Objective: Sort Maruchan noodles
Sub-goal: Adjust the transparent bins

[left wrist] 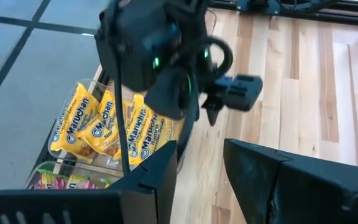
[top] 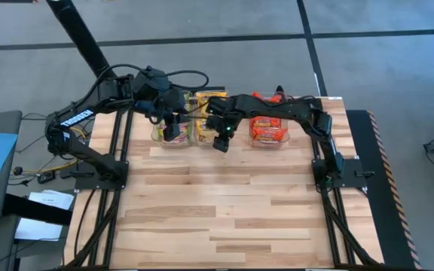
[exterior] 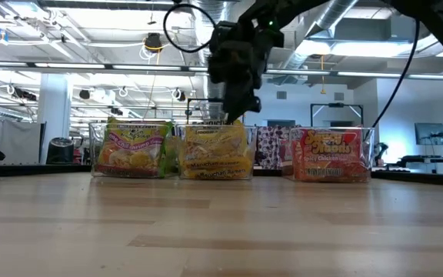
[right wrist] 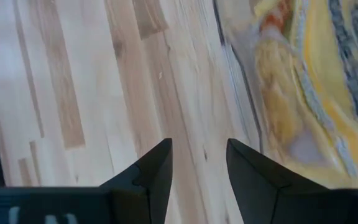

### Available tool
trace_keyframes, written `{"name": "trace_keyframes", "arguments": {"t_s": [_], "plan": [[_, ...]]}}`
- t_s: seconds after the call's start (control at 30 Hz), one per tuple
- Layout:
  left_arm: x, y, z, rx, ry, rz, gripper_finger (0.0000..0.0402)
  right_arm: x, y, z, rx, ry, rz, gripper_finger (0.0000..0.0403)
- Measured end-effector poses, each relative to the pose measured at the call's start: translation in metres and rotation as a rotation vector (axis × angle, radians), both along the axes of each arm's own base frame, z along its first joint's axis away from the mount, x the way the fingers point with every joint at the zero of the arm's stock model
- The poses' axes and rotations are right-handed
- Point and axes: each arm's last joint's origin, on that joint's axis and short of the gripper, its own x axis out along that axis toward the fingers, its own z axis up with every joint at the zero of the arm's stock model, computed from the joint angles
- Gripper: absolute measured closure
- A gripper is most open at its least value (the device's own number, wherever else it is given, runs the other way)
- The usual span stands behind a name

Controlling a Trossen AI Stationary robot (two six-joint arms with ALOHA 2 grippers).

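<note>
Three clear bins stand in a row at the table's far side. The left bin [top: 162, 134] holds green-and-pink Maruchan packets [exterior: 129, 150], the middle bin holds yellow packets [top: 206, 105], and the right bin holds red-orange packets [top: 270, 129]. My right gripper [top: 221, 143] hangs open and empty just in front of the middle bin, above the bare table [right wrist: 197, 158], with a yellow packet [right wrist: 316, 81] beside it. My left gripper [top: 173, 134] hovers open and empty [left wrist: 201, 168] high above the left bin, looking at my right arm's wrist [left wrist: 166, 56] and the yellow packets [left wrist: 104, 127].
The bare wooden table top [top: 224, 211] stretches from the bins to the near edge. Dark frame rails [top: 119, 181] run along the left and right sides. Cables trail from both arms above the bins.
</note>
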Motion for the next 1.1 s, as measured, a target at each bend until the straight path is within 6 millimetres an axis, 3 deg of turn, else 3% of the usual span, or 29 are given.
{"name": "trace_keyframes", "arguments": {"t_s": [0.23, 0.47, 0.8, 1.1], "plan": [[0.0, 0.0, 0.0, 0.001, 0.0, -0.001, 0.0279, -0.03, -0.012, 0.041, -0.066, -0.023, -0.058, 0.0227], [0.0, 0.0, 0.0, 0.001, -0.001, -0.001, 0.0279, -0.068, -0.048, 0.062, -0.224, 0.056, -0.201, 0.0227], [-0.001, 0.0, -0.001, -0.003, 0.01, 0.0, 0.0279, -0.138, -0.109, 0.061, -0.252, 0.34, -0.433, 0.0234], [-0.001, 0.0, -0.001, -0.006, 0.017, 0.0, 0.0279, -0.195, -0.148, 0.049, -0.15, 0.49, -0.681, 0.0299]]}}
